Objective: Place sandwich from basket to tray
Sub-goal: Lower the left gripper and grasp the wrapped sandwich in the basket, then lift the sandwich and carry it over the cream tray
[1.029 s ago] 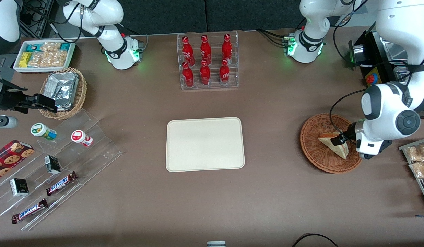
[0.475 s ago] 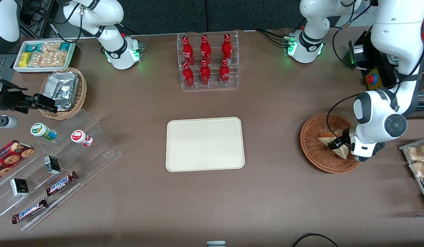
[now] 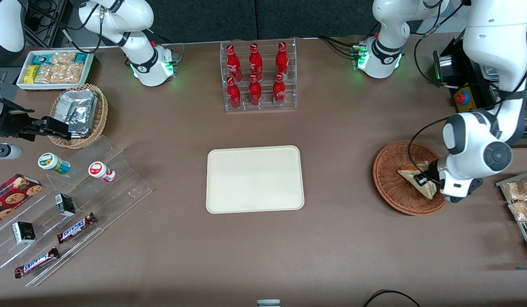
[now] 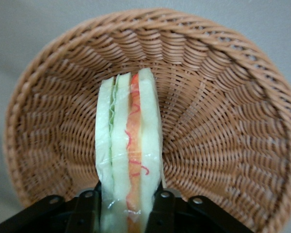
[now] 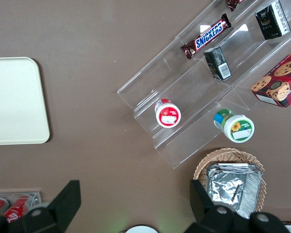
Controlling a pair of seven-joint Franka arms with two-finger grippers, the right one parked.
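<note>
I see gripper (image 4: 128, 206) in basket (image 3: 393, 187), jaws clamped on sandwich (image 4: 128, 155); tray (image 3: 255, 179) mid brown bench (image 3: 340, 238).

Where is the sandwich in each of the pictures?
Front view: the sandwich lies in the reddish-brown wicker basket toward the working arm's end of the table, with the gripper on it.
Left wrist view: the sandwich stands on edge, the gripper shut on it, the basket around it.
Right wrist view: not in it.
Shared landmark: the basket, in both views that show the sandwich.
</note>
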